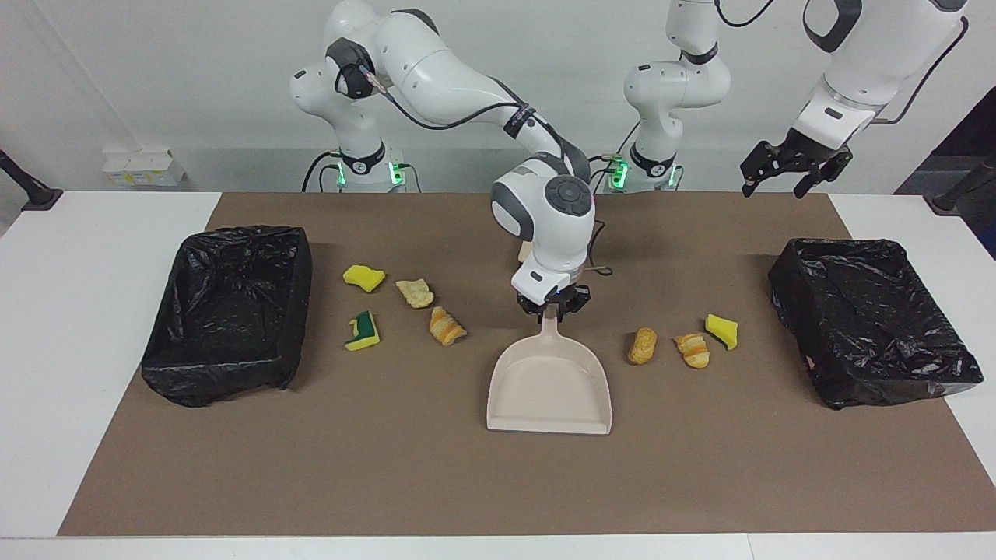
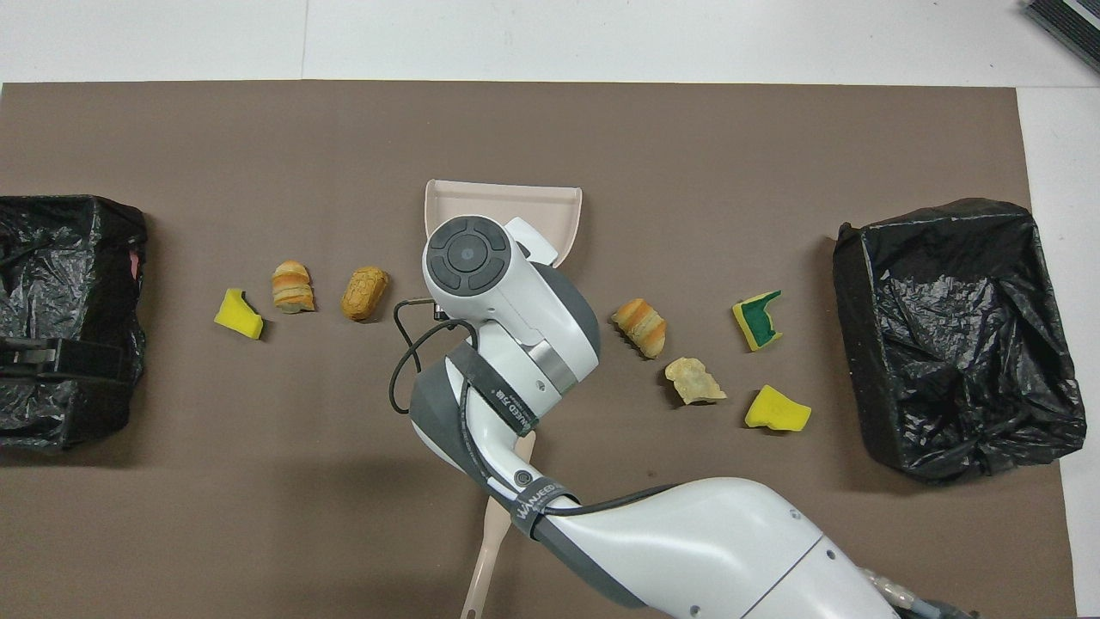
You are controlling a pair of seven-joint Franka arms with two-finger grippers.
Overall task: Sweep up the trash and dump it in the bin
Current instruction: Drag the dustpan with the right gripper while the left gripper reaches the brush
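Note:
A beige dustpan (image 1: 549,385) lies flat mid-table, its mouth away from the robots; its lip shows in the overhead view (image 2: 507,199). My right gripper (image 1: 552,305) is closing on its handle. Toward the right arm's end lie a yellow sponge chunk (image 1: 364,278), a tan scrap (image 1: 415,292), a green-and-yellow sponge (image 1: 362,331) and a bread piece (image 1: 447,326). Toward the left arm's end lie two bread pieces (image 1: 643,345) (image 1: 692,350) and a yellow sponge chunk (image 1: 721,330). My left gripper (image 1: 794,167) is open and empty, raised over the bin at the left arm's end.
A black-lined bin (image 1: 226,373) stands at the right arm's end and another (image 1: 879,389) at the left arm's end. A beige brush handle (image 2: 490,550) lies nearer to the robots than the dustpan, mostly hidden under my right arm. A brown mat (image 1: 389,467) covers the table.

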